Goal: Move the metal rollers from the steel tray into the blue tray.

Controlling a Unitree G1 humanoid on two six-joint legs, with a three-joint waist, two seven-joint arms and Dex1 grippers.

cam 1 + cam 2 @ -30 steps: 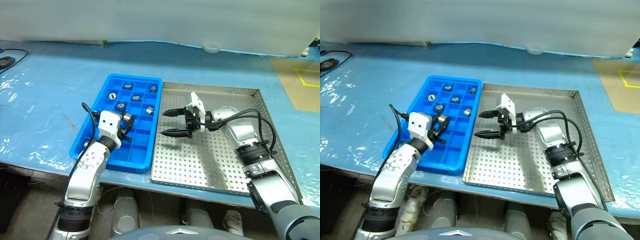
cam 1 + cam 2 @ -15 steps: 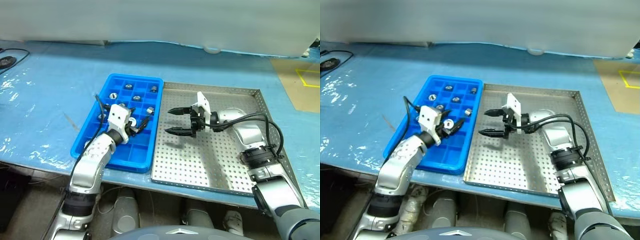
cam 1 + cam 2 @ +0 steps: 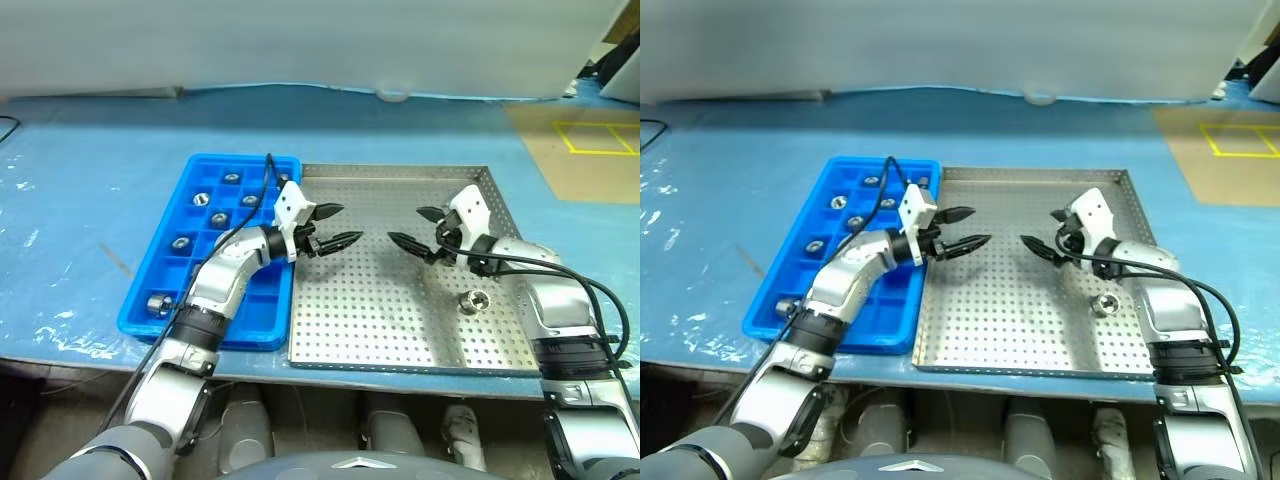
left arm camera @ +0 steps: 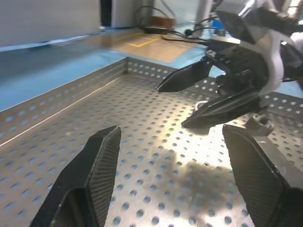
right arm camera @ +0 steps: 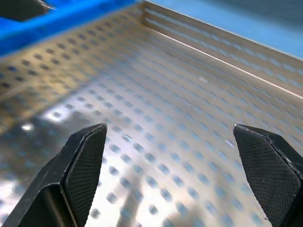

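Observation:
One metal roller (image 3: 473,299) lies on the perforated floor of the steel tray (image 3: 380,315), toward its right side. Several more metal rollers (image 3: 220,217) sit in compartments of the blue tray (image 3: 200,334), which lies against the steel tray's left side. My left gripper (image 3: 352,222) hangs open and empty over the left part of the steel tray, pointing right. Facing it, my right gripper (image 3: 404,224) is open and empty too, above the tray's middle and up-left of the loose roller. In the left wrist view the right gripper (image 4: 171,107) shows ahead, with the roller (image 4: 258,124) behind it.
The trays rest on a table under a pale blue plastic covering (image 3: 90,190). The steel tray's raised rim (image 3: 400,172) runs along its far side. A brown patch of the table top with yellow tape (image 3: 575,140) lies at the far right.
My left gripper has opened, no longer holds a roller, and has swung right from over the blue tray to over the steel tray. The right gripper moved right, exposing the roller. The view has shifted.

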